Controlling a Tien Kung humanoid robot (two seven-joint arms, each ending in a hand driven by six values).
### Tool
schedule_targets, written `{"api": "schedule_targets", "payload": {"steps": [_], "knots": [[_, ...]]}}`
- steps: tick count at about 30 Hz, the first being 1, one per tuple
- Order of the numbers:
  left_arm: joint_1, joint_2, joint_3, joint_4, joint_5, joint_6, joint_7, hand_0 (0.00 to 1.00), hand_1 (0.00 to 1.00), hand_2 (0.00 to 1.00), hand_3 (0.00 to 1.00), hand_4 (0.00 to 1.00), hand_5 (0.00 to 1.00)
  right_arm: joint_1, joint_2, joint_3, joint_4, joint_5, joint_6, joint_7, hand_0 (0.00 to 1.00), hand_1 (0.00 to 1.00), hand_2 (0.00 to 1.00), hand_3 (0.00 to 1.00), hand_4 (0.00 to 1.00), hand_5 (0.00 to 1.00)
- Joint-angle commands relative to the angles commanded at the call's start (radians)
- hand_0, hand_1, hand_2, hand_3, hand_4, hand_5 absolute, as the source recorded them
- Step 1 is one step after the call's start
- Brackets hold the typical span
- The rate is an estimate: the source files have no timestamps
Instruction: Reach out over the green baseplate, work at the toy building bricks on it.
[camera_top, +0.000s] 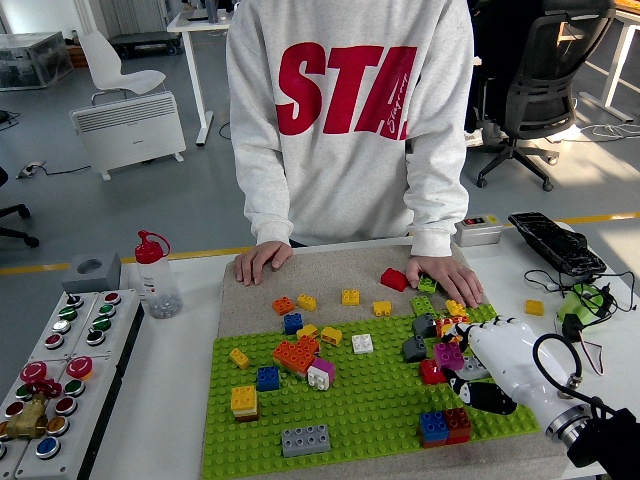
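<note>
One robot hand is in view, the right hand (478, 370), coming in from the near right corner over the right part of the green baseplate (350, 420). Its white palm faces up-left and the dark fingers (487, 396) are curled down toward the plate. A magenta brick (449, 355) sits right at the fingertips, but whether the fingers pinch it or only rest beside it I cannot tell. The left hand is not in view.

Bricks are scattered over the plate: an orange cluster (294, 354) and a blue brick (268, 377) left of centre, a yellow brick (244, 399) near the left edge, a long grey brick (305, 439) at the near edge, and a blue-and-red pair (444, 425) just near of the hand. A red brick (431, 371) and a dark grey brick (414, 349) lie just left of the hand. More bricks lie on the tan mat (320, 275) at the far side, off the plate.

A person stands at the far side with both hands flat on the mat, the one on the left (262, 261) and the one on the right (446, 277); this seems to keep mat and plate from sliding while the robot pushes on bricks. The wrist's low angle probably lets the fingers come down on the studs from above.
</note>
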Motion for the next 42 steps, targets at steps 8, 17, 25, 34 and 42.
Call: {"api": "schedule_targets", "payload": {"steps": [8, 17, 25, 34, 42], "knots": [[0.000, -0.001, 0.000, 0.000, 0.002, 0.000, -0.002, 0.690, 0.699, 0.684, 0.624, 0.362, 0.998, -0.115, -0.035, 0.051, 0.053, -0.009, -0.023, 0.020, 0.998, 0.710, 0.571, 0.554, 0.576, 0.252], [-0.006, -0.002, 0.001, 0.000, -0.001, 0.000, -0.003, 0.689, 0.699, 0.687, 0.624, 0.360, 0.998, -0.170, -0.045, 0.062, 0.064, -0.008, -0.041, 0.037, 0.998, 0.705, 0.572, 0.557, 0.576, 0.249], [-0.011, -0.002, 0.002, 0.000, -0.003, -0.001, -0.003, 0.689, 0.699, 0.687, 0.624, 0.359, 0.998, -0.162, -0.029, 0.027, 0.050, -0.006, -0.043, 0.035, 0.998, 0.699, 0.576, 0.557, 0.578, 0.249], [-0.012, -0.003, 0.005, 0.000, -0.007, -0.001, -0.003, 0.689, 0.700, 0.688, 0.624, 0.359, 0.998, -0.144, 0.005, -0.004, 0.002, -0.009, -0.042, 0.020, 0.998, 0.695, 0.582, 0.562, 0.583, 0.248], [-0.012, -0.003, 0.008, 0.000, -0.010, -0.002, -0.002, 0.689, 0.699, 0.687, 0.624, 0.360, 0.998, -0.131, 0.022, -0.014, -0.041, -0.012, -0.050, 0.023, 0.998, 0.692, 0.582, 0.563, 0.586, 0.249]]}}
